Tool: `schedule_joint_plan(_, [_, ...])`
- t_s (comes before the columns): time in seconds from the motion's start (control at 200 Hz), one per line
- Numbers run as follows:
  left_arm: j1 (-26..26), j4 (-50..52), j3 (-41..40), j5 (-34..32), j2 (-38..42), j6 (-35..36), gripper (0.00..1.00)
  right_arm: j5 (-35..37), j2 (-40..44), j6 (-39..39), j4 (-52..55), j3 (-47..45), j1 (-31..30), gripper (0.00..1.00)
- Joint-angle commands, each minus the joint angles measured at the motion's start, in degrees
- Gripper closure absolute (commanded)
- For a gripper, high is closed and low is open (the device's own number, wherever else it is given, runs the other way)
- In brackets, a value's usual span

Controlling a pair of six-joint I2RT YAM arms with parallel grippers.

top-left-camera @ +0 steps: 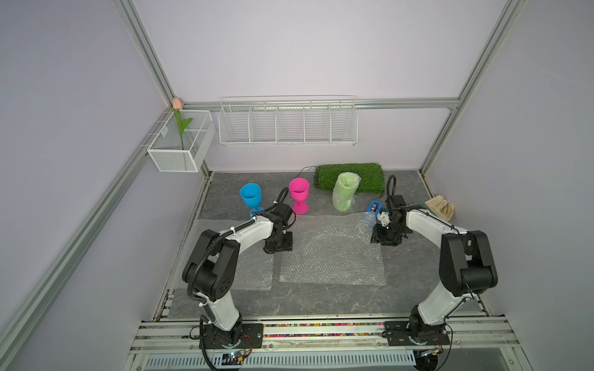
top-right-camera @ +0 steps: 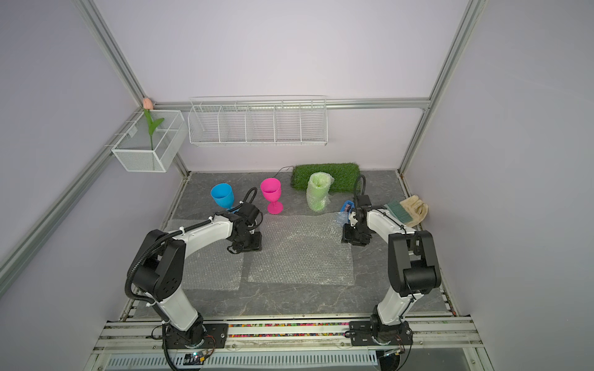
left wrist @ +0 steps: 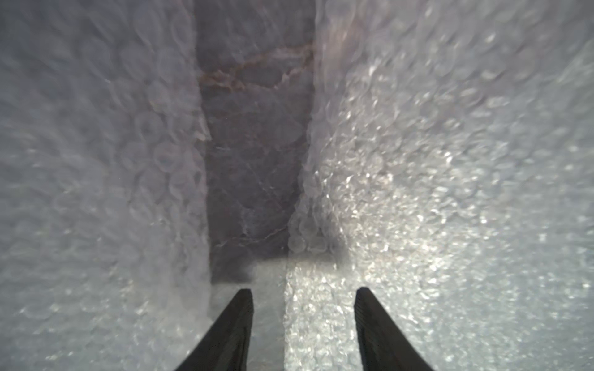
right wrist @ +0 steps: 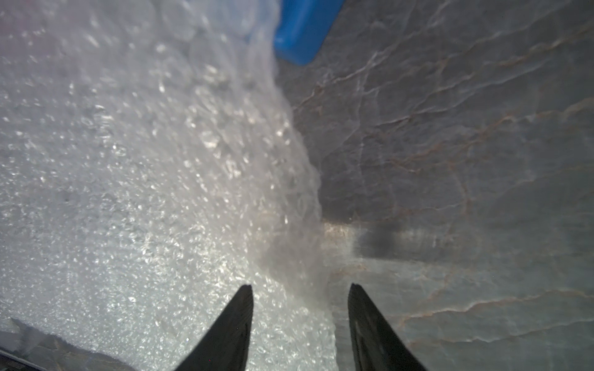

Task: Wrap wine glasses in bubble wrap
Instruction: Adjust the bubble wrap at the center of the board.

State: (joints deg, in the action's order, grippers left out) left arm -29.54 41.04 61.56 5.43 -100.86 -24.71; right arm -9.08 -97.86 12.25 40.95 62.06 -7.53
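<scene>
The left claw (left wrist: 303, 289) stands spread and pinches nothing, its tips on either side of one edge of the middle bubble wrap sheet (top-left-camera: 331, 253). The right claw (right wrist: 300, 286) is spread the same way astride the opposite edge. Beyond the left claw stand the blue goblet (top-left-camera: 250, 196) and the pink goblet (top-left-camera: 299, 192), both bare. Beyond the right claw, toward the left one, the lime green goblet (top-left-camera: 347, 180) stands upright inside a bubble wrap sleeve (top-left-camera: 343, 202).

Top views evenly lit; wrist views blurred, glare on bubble wrap (left wrist: 418, 225).
</scene>
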Motion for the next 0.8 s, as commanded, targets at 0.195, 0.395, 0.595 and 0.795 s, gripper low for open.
schedule_joint_plan(0.195, [0.4, -4.9, -4.2, 5.1, 0.2, -1.5, 0.80, -1.0, 1.7, 0.0, 0.1, -1.6, 0.3, 0.76])
schedule_joint_plan(0.395, [0.3, -2.8, -6.9, 6.9, 6.9, -2.1, 0.95, -0.4, 6.4, 2.3, 2.3, -4.0, 0.0, 0.90])
schedule_joint_plan(0.595, [0.4, -1.1, -10.5, 9.1, 12.8, -3.2, 0.98, 0.0, 10.0, 6.9, 4.0, -8.4, -0.4, 0.93])
schedule_joint_plan(0.795, [0.4, -0.3, -13.0, 9.5, 13.6, -3.4, 0.99, 0.4, 10.4, 8.9, 1.9, -13.7, -0.9, 0.93])
